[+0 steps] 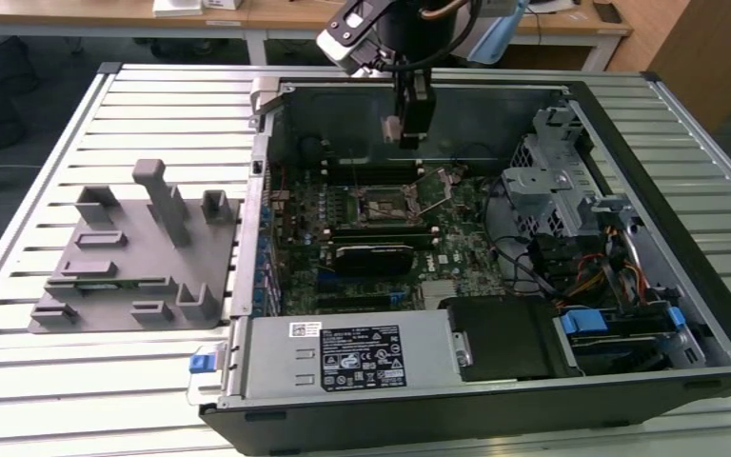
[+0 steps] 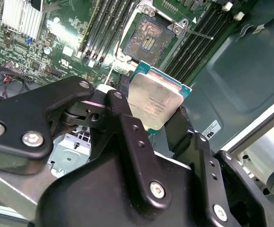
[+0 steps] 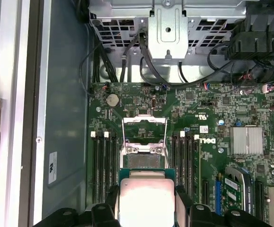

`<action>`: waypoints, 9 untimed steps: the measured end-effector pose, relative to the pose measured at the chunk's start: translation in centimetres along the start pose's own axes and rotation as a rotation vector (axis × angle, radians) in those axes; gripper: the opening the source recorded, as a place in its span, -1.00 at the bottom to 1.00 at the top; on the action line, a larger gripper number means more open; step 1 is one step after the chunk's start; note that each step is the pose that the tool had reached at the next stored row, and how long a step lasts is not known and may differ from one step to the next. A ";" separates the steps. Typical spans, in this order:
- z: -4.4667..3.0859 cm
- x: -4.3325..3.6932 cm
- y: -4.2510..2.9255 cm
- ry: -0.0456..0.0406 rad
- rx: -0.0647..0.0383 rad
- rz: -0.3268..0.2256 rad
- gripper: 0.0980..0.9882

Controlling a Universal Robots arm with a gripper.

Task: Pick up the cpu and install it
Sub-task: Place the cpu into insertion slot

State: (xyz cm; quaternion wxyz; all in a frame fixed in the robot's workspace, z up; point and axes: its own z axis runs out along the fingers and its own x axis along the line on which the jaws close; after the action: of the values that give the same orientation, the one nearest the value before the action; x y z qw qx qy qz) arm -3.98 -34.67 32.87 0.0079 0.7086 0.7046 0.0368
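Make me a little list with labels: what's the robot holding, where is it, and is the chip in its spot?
Holding: the cpu, gripped by the gripper
Where: inside the open computer case, above the motherboard
Socket: the socket is open and empty, near the cpu in both wrist views
Installed: not yet
Also there: grey fixture, outside the case on the exterior view's left

Socket [image 2: 148, 40] open, clear near end effector [image 2: 153, 116], 2 slot banks [image 2: 103, 28] flanking, lever [image 2: 198, 34] jutting beside
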 end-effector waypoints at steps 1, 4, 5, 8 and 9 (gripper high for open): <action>0.03 0.00 0.00 0.0000 0.000 0.000 0.00; 0.12 -0.01 -0.01 0.0000 0.000 0.000 0.00; 0.15 -0.01 -0.01 0.0000 0.000 0.000 0.00; 0.24 -0.01 -0.01 -0.0001 0.000 0.000 0.00; 0.27 -0.01 -0.02 -0.0001 0.000 0.000 0.00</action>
State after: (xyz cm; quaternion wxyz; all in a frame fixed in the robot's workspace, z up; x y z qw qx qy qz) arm -3.98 -34.67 32.60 0.0079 0.7086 0.7046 0.0367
